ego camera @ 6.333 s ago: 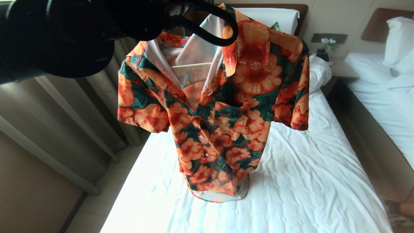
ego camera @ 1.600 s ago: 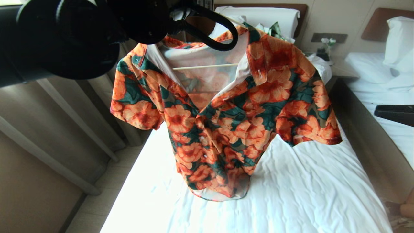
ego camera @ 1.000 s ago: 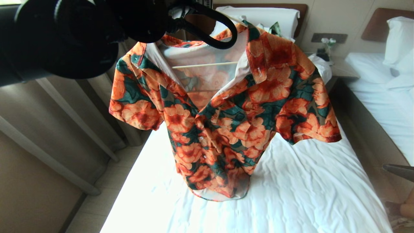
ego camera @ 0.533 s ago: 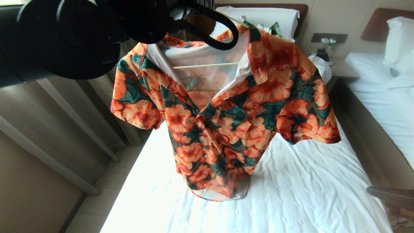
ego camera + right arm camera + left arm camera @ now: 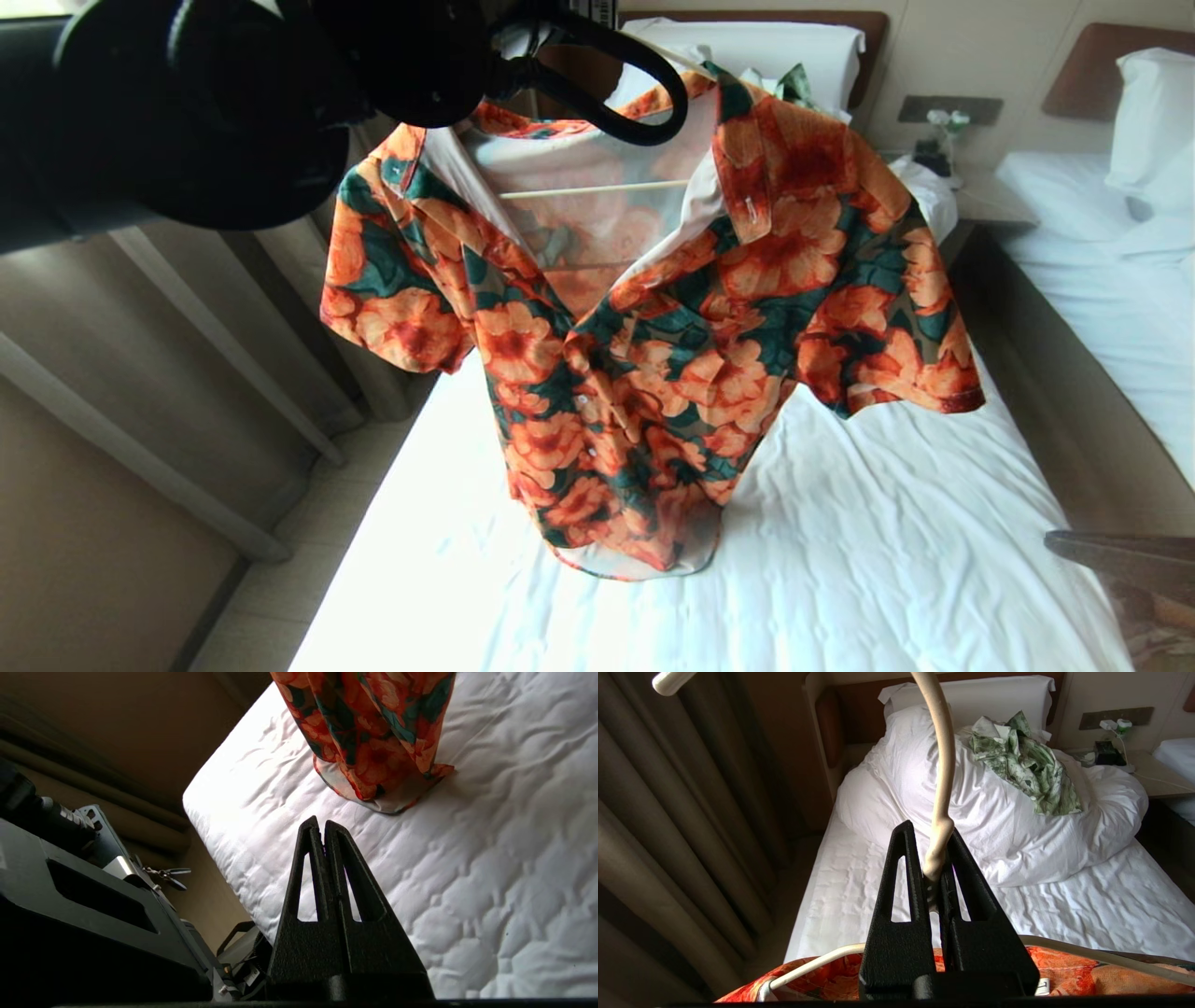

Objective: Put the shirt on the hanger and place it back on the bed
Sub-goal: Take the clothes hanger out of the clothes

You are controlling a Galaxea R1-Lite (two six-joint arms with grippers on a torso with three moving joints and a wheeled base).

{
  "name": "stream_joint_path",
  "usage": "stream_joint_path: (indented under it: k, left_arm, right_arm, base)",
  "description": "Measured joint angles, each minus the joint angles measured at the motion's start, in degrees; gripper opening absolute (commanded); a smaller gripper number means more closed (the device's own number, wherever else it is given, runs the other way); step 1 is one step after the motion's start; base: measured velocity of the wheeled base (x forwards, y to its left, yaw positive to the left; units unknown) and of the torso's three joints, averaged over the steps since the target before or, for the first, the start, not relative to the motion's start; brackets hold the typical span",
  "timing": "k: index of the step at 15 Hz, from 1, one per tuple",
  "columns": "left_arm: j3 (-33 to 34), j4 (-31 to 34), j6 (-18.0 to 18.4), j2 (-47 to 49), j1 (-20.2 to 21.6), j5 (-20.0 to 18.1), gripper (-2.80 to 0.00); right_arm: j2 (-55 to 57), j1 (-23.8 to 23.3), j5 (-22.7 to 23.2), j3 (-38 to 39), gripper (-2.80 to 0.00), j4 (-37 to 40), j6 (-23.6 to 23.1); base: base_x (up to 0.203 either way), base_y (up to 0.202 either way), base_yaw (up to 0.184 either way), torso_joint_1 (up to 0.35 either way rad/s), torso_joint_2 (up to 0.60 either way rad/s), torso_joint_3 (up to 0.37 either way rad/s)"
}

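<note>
Above the bed [image 5: 887, 560], the shirt [image 5: 653, 355] hangs on the hanger [image 5: 941, 788], its hem brushing the wrinkled white sheet while the rest is held up in the air. Both short sleeves spread out to the sides, the collar lies open and the hanger's straight bar shows through the pale inside of the neck. High at the head view's top left, the left gripper [image 5: 934, 870] is clamped on the hanger's twisted neck just below the curved hook, its two black fingers pressed against the cream wire. Low at that view's right edge, beside the bed, only a dark part of the right arm shows; in its own wrist view the right gripper [image 5: 322, 828] has its fingers pressed together with nothing between them, pointing toward the mattress with the shirt's hem beyond its tips. Farther up the bed a bunched white duvet [image 5: 1017, 826] carries a crumpled green-and-white patterned cloth [image 5: 1024, 763], below the pillow and the dark headboard [image 5: 868, 23]
</note>
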Motion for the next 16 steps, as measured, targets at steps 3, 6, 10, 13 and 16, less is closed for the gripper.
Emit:
stream_joint_path:
  k: [3,6,10,13,16]
  left_arm:
    - [0.00,0.05,-0.02,0.05,-0.33,-0.05,-2.80]
    - [0.02,0.05,-0.02,0.37,-0.40,-0.07,-2.80]
    - [-0.02,0.11,0.00,0.99,-0.20,-0.18,-2.80]
    - [-0.09,0.16,0.00,1.04,0.29,-0.18,-2.80]
    - [-0.09,0.23,0.06,0.96,0.55,-0.16,-2.80]
  right_arm:
    - [1.39,5.34,-0.19,-9.12,-2.80,-0.03,6.04]
    - [6.99,12.90,-1.07,-21.34,-2.80,-0.03,13.56]
    - [16.73,24.35,-5.72,-37.31,-2.80,0.10,22.58]
    - [22.62,30.30,-8.38,-46.45,-2.80,0.45,29.80]
    - [26.62,33.83,-11.99,-52.22,0.00,3.68,30.43]
  base:
    - [0.000,0.000,0.000,0.000,0.00,0.000]
    - [0.000,0.000,0.000,0.000,0.00,0.000]
    - [0.000,0.000,0.000,0.000,0.00,0.000]
    - [0.000,0.000,0.000,0.000,0.00,0.000]
    - [0.000,0.000,0.000,0.000,0.00,0.000]
